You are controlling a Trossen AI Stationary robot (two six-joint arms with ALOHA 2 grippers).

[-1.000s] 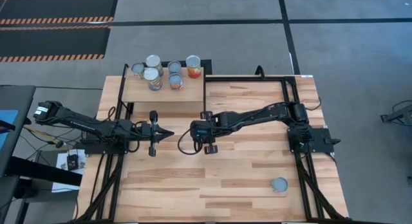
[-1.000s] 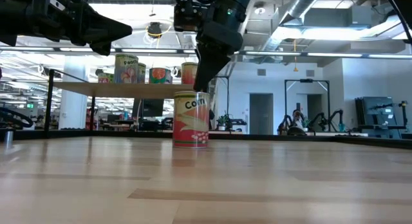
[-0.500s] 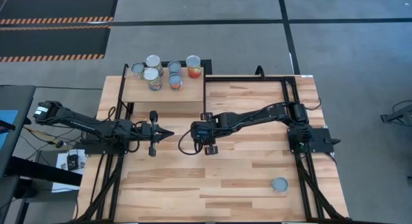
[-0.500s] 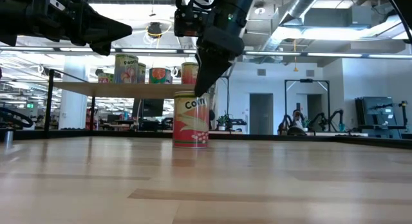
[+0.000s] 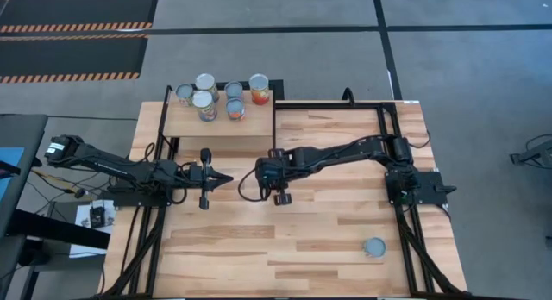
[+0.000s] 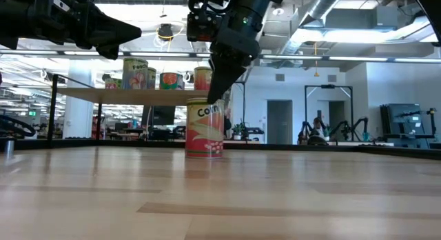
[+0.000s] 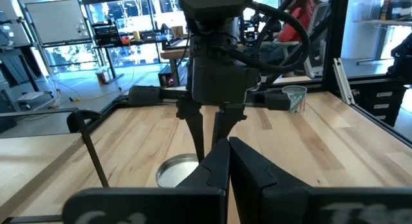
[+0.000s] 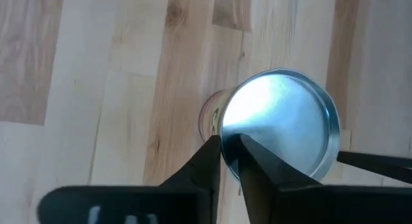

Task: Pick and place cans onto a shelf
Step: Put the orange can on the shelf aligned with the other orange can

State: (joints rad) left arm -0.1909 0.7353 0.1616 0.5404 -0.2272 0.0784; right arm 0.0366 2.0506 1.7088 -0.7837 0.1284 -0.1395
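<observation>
The right gripper [image 8: 229, 147] hangs tip-down over the corn can [image 6: 204, 130], its tips at the edge of the can's rim on the side away from the left arm. The pictures do not show whether its jaws are clamped on that rim or only set beside it; I cannot tell.

The corn can stands upright on the table [image 5: 328, 222], near the middle and just in front of the shelf [image 5: 220, 132]. Its label is red and cream with "Corn" printed near the top, and its round lid is bright silver with a raised rim.

The left gripper [image 5: 226, 178] floats just to the left of the corn can, pointing at it, jaws pressed together and holding nothing.

Six shelf cans [image 5: 205, 83] stand upright along the far edge of the pale wooden shelf, one of them orange-red, the others bluish or grey. A lone can [image 5: 374, 246] stands well apart at the near right of the table.

From above, the right gripper covers the corn can entirely. The low view alone gives the label and shows the can's base flat on the wood. The right wrist view shows the lid close up, at a slant. The left wrist view takes in the right gripper from the front, part of the silver lid beneath it, and the lone can beyond
</observation>
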